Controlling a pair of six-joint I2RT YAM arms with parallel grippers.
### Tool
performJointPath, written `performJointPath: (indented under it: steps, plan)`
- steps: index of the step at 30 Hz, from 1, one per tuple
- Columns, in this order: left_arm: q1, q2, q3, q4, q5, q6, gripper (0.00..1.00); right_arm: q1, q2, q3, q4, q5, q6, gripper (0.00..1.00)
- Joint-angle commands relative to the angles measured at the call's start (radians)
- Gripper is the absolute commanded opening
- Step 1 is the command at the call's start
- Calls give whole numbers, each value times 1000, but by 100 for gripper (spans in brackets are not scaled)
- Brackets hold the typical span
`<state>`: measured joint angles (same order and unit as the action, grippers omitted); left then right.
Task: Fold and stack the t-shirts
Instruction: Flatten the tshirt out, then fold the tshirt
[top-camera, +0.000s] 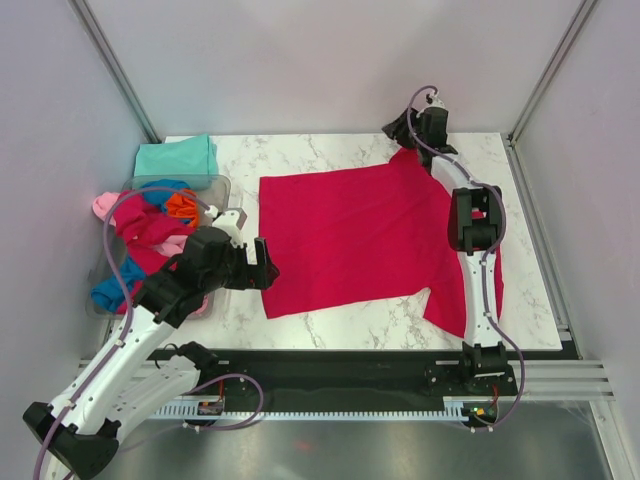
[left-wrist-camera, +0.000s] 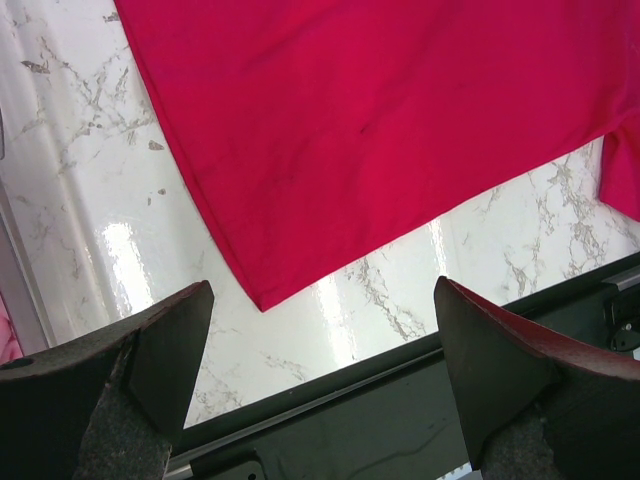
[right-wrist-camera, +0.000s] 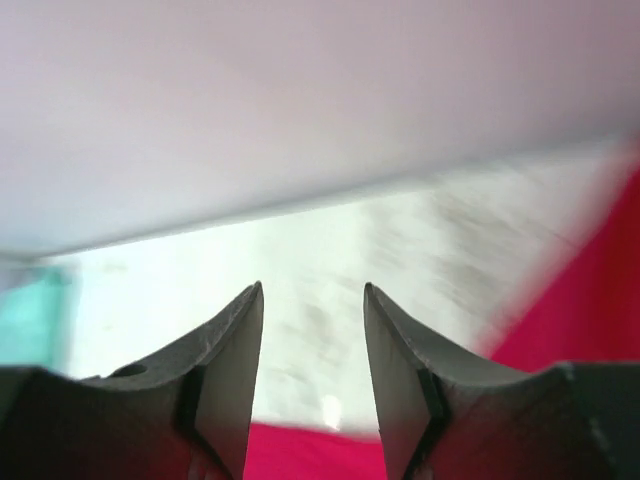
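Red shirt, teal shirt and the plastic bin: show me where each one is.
Red shirt (top-camera: 350, 235): top external view, middle of the spread-out body.
Teal shirt (top-camera: 176, 156): top external view, centre of the folded cloth.
Plastic bin (top-camera: 215, 181): top external view, far rim near its right corner.

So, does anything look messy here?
Yes. The clear bin at the left holds a tangled heap of shirts, a pink one drooping over its rim. The red t-shirt lies crooked on the table.

The left arm (top-camera: 130, 345) and right arm (top-camera: 482, 300) are white links with black joint housings, each trailed by a purple-grey cable (top-camera: 110, 232). The left pincer (left-wrist-camera: 322, 290) and right pincer (right-wrist-camera: 313, 300) have dark, tapering wedge-shaped fingers
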<state>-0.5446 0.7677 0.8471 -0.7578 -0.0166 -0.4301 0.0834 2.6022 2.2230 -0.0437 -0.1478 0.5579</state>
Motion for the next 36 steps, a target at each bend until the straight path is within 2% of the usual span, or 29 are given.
performJointPath:
  steps: [1, 4, 6, 7, 9, 10, 11, 12, 13, 14, 15, 17, 19, 21, 22, 24, 28, 36]
  plan:
    - [5, -2, -2, 29, 3, -1, 100, 26, 2, -55, 734, -477, 353, 53]
    - [6, -13, -2, 28, -3, -1, 100, 38, -16, -104, 983, -544, 464, 55]
    - [6, -19, 0, 29, -8, -2, 100, 41, -105, -239, 1024, -515, 438, 56]
    - [6, -18, -2, 31, -8, -2, 100, 39, -147, -291, 972, -492, 401, 56]
    - [8, -13, -3, 29, -11, -6, 100, 44, -334, -472, 859, -408, 211, 57]
    - [8, 10, -5, 29, -17, -13, 100, 50, -409, -537, 697, -269, 142, 57]
    - [8, 27, -3, 26, -26, -16, 100, 73, -553, -634, 606, -192, -15, 57]
    - [8, 44, 3, 22, -29, -18, 100, 87, -620, -670, 511, -106, -73, 58]
    - [8, 73, 7, 21, -31, -21, 100, 102, -681, -700, 331, 69, -123, 59]
    - [6, 91, 9, 21, -39, -24, 100, 125, -790, -761, 255, 138, -150, 59]
    - [2, 105, 9, 15, -57, -35, 100, 130, -841, -793, 111, 218, -139, 59]
    - [-41, 148, 7, -8, -89, -84, 100, 130, -992, -908, -23, 369, -84, 59]
    - [-101, 179, -2, -41, -164, -174, 99, 137, -1158, -1043, -157, 413, -40, 59]
    - [-194, 237, -17, -78, -250, -254, 98, 157, -1266, -1109, -310, 531, -7, 60]
    - [-216, 266, -29, -104, -267, -335, 97, 180, -1366, -1161, -359, 574, 13, 61]
    - [-242, 274, -95, -100, -269, -396, 96, 188, -1454, -1198, -500, 651, 55, 62]
    - [-242, 219, -222, -40, -263, -522, 88, 188, -1660, -1285, -613, 637, 112, 63]
    - [-235, 275, -338, 138, -281, -558, 77, 188, -1788, -1411, -624, 472, 123, 61]
